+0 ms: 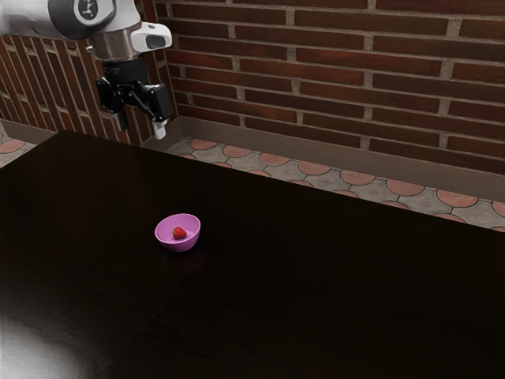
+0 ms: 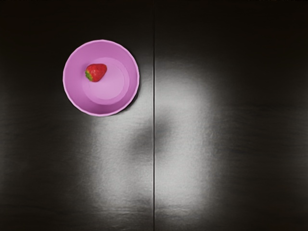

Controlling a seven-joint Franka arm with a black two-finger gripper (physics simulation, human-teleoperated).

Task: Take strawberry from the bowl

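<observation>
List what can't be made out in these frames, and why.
- Underside of the strawberry, wrist view: hidden by its own top.
- Its green leaves, exterior view: too small to tell.
- Outer underside of the bowl, wrist view: hidden by its walls.
- Base of the arm, exterior view: cut off, upper left.

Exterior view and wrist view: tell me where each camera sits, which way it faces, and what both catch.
Exterior view: at the side of my arm, looking down at a slant across the dark table toward the brick wall; my arm and open gripper show at upper left.
Wrist view: carried at my arm's end, looking down onto the table and into the pink bowl.
Shared: the table, the bowl, and the strawberry inside it.
</observation>
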